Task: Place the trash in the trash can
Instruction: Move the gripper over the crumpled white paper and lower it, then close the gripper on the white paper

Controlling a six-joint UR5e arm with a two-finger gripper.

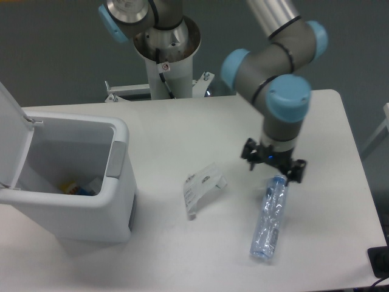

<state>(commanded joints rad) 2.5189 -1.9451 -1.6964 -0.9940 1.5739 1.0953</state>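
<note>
A clear plastic bottle [268, 221] with a blue cap lies flat on the white table, right of centre, cap end pointing away from me. A creased white paper wrapper [200, 187] with dark print rests near the table's middle. The trash can [113, 216], a white bin with its lid hinged up at the left, stands at the left edge with some coloured items inside. My gripper [273, 166] hangs open just above the bottle's cap end, its two black fingers spread apart with nothing between them.
The arm's base column [165, 55] rises behind the table's far edge, with a metal bracket [200, 85] beside it. The table's right edge runs well away from the bottle. A dark object [380, 261] sits at the lower right corner.
</note>
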